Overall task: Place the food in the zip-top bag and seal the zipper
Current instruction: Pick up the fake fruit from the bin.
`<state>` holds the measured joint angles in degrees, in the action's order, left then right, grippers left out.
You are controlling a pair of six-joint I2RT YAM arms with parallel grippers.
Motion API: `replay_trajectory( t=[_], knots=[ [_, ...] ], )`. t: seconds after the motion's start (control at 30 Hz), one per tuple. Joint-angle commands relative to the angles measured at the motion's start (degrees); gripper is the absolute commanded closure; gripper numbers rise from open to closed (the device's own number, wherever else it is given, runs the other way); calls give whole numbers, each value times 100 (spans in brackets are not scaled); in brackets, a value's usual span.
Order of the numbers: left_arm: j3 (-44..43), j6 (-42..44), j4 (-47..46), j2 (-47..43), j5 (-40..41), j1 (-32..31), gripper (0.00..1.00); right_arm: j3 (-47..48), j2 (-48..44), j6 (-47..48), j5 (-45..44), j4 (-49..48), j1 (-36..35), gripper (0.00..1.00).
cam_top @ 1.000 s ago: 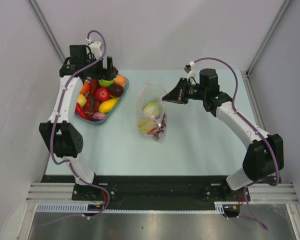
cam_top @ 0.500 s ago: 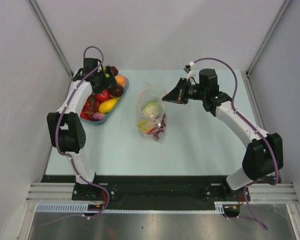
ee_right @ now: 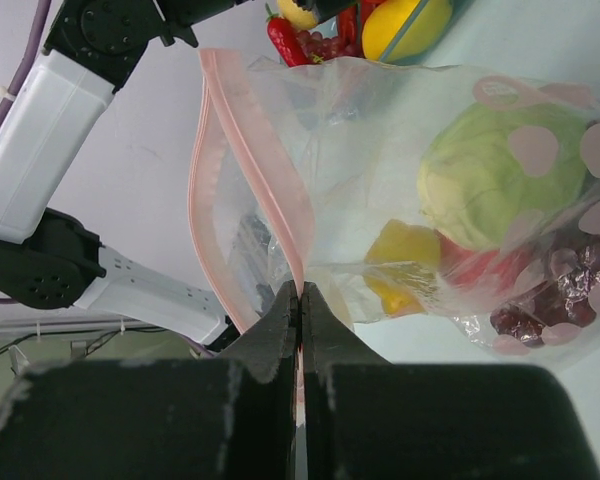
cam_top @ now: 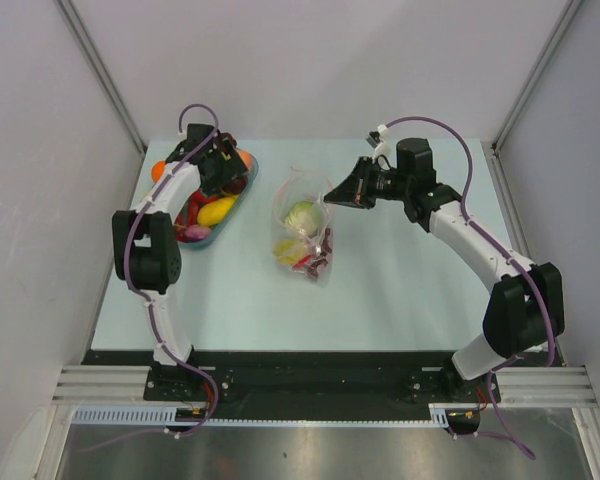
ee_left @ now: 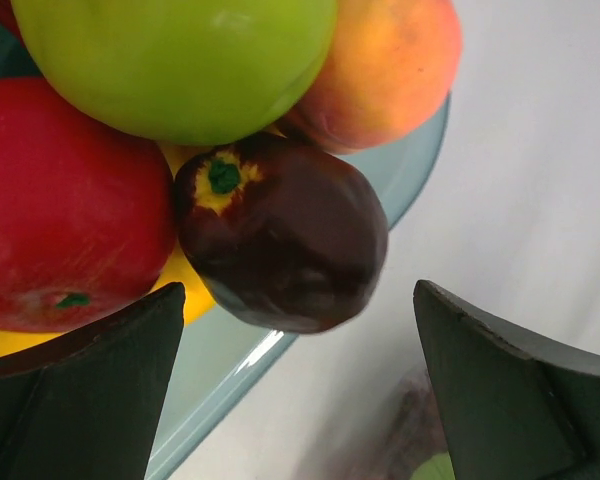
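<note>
The clear zip-top bag (cam_top: 302,228) stands mid-table, mouth open upward. It holds a green piece (ee_right: 500,180), a yellow piece (ee_right: 405,255), a red piece and purple grapes (ee_right: 550,300). My right gripper (ee_right: 300,290) is shut on the pink zipper (ee_right: 263,165) at the mouth's right side and holds it up; it also shows in the top view (cam_top: 332,192). My left gripper (cam_top: 224,172) is open over the fruit dish (cam_top: 212,238). A dark maroon fruit (ee_left: 280,235) sits just ahead of its open fingers (ee_left: 100,380), untouched.
The blue-rimmed dish (ee_left: 230,370) holds a green apple (ee_left: 170,60), a red apple (ee_left: 60,200), a peach (ee_left: 380,60), a yellow piece and a red chilli. Walls close in at the back, left and right.
My left arm has come down over the dish, with the gripper now low over the fruit. The right arm and the bag have not moved.
</note>
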<state>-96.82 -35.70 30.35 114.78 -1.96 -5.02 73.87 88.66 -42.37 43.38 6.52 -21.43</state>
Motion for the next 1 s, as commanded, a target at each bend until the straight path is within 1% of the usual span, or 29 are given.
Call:
replay_trajectory(
  t=[0.0, 0.2, 0.27, 0.3, 0.33, 0.47, 0.6, 0.73, 0.77, 0.97],
  knots=[
    [-347, -288, -108, 132, 398, -26, 0, 242, 54, 27, -13, -231, 43, 100],
    [-408, -358, -47, 281, 477, -26, 1, 242, 98, 9, 13, -309, 78, 100],
    [-400, -358, -38, 290, 442, -26, 10, 242, 99, 18, 13, -301, 86, 100],
    [-400, -358, -38, 290, 433, -17, 18, 242, 99, 18, 4, -301, 78, 100],
    [-391, -350, -38, 299, 416, -17, 20, 242, 107, 27, 4, -310, 95, 100],
    [-391, -376, -12, 247, 442, -17, 20, 242, 107, 27, -5, -327, 87, 100],
    [-364, -350, 85, 141, 424, -17, 30, 242, 125, 1, 31, -389, 87, 100],
    [-84, -341, 33, -271, 275, -17, 32, 242, 99, 53, 39, -310, 95, 100],
    [100, -332, -2, -542, 249, -17, 33, 242, 90, 88, 39, -292, 87, 100],
    [584, -130, -82, -1326, 248, -17, 35, 242, 107, 97, 31, -266, 78, 100]
  ],
)
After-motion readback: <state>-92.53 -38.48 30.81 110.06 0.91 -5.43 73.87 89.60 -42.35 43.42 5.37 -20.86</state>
